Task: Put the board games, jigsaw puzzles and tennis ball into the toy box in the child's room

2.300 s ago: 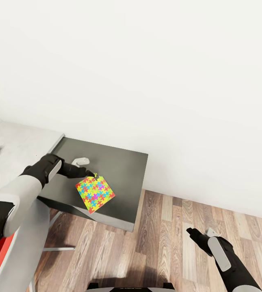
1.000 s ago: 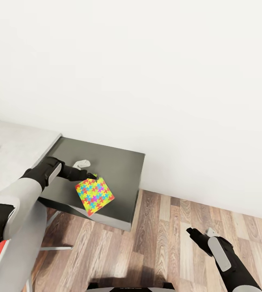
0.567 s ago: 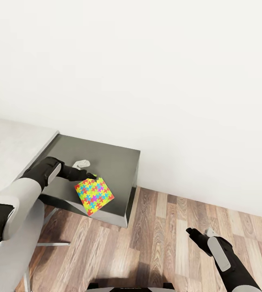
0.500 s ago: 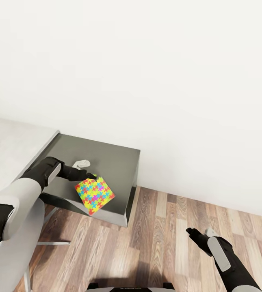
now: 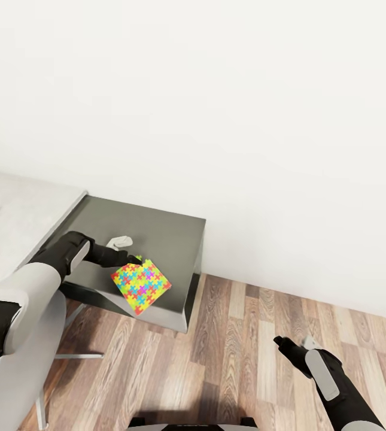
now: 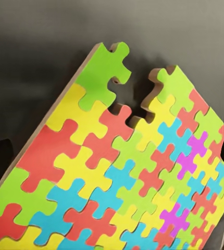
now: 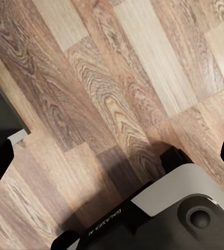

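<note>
Since the earlier frames the whole view has slid sideways, so the dark counter (image 5: 157, 239) sits more to the left, while the puzzle (image 5: 140, 285) keeps its place at the left pincer (image 5: 134, 260). This pincer is clamped on one corner of the puzzle, which hangs tilted over the counter's front part. Low over the wood floor (image 5: 246, 359), the right pincer (image 5: 279, 342) has its fingers apart and holds nothing.
</note>
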Available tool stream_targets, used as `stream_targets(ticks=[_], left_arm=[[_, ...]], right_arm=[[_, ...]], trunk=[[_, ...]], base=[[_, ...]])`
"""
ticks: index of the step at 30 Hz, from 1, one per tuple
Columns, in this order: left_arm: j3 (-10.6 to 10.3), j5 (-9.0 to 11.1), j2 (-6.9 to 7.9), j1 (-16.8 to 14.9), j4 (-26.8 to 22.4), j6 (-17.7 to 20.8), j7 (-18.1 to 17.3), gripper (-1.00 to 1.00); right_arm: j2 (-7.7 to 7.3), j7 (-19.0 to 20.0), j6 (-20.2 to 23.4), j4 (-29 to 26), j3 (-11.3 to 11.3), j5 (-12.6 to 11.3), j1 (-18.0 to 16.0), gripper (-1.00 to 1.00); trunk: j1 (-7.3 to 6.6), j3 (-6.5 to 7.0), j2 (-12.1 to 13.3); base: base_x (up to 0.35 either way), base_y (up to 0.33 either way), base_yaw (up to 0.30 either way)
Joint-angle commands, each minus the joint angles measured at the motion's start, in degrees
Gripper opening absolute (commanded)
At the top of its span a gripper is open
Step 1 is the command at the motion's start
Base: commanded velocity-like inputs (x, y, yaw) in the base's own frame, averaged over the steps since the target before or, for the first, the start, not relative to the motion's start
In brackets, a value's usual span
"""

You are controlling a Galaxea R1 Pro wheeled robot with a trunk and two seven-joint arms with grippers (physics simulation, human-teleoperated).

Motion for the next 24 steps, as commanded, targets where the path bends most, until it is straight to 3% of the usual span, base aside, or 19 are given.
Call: stream_targets(ticks=[1,24], left_arm=[[-0.3,0.29,0.04,-0.06,-0.06,0.36,-0.07,1.0],[-0.25,0.39,0.26,-0.04,-0.08,0.44,-0.07,1.0]], right_arm=[[0.0,-0.47,0.18,-0.11,0.02,-0.6,-0.02,1.0],[0.09,-0.46,0.04,-0.12,0.31,-0.6,-0.02,1.0]], trunk=[[0.02,-0.09,-0.1],[0.02,-0.09,-0.1]], base=[[-0.089,-0.093,0.0],[-0.035,-0.071,0.0]])
